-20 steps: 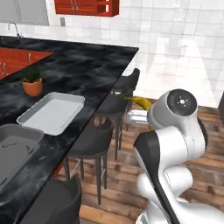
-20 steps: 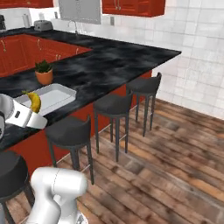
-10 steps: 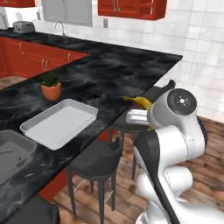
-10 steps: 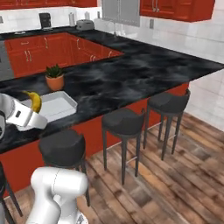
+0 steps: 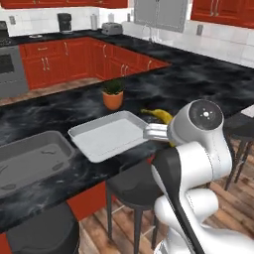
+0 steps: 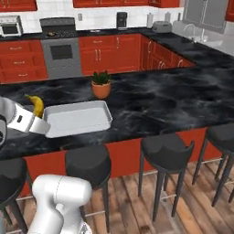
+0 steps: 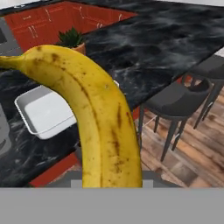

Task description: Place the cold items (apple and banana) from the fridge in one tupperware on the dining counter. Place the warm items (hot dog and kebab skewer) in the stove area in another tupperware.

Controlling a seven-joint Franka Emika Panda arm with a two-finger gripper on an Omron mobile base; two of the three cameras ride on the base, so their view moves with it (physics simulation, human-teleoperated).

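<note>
A yellow, brown-speckled banana (image 7: 100,118) stands upright in my gripper (image 7: 111,177), which is shut on its lower end; the fingertips are hidden behind it. From the base, the banana (image 5: 158,115) (image 6: 36,105) pokes up beside the hand over the front edge of the black dining counter (image 5: 198,84). A light grey tupperware (image 5: 106,136) (image 6: 77,118) (image 7: 43,111) lies empty on the counter just beside the gripper (image 5: 166,125). Further left lies a darker grey tupperware (image 5: 30,158), also empty.
A potted plant (image 5: 113,94) (image 6: 101,84) stands behind the light tupperware. Black bar stools (image 6: 167,148) (image 5: 134,188) line the counter's near side over wooden floor. Red cabinets, a stove (image 6: 59,50) and a sink run along the far walls.
The whole picture has shifted: the base has driven, and the counter with both tupperwares now sits closer and more centred. The banana stays held in the gripper as before.
</note>
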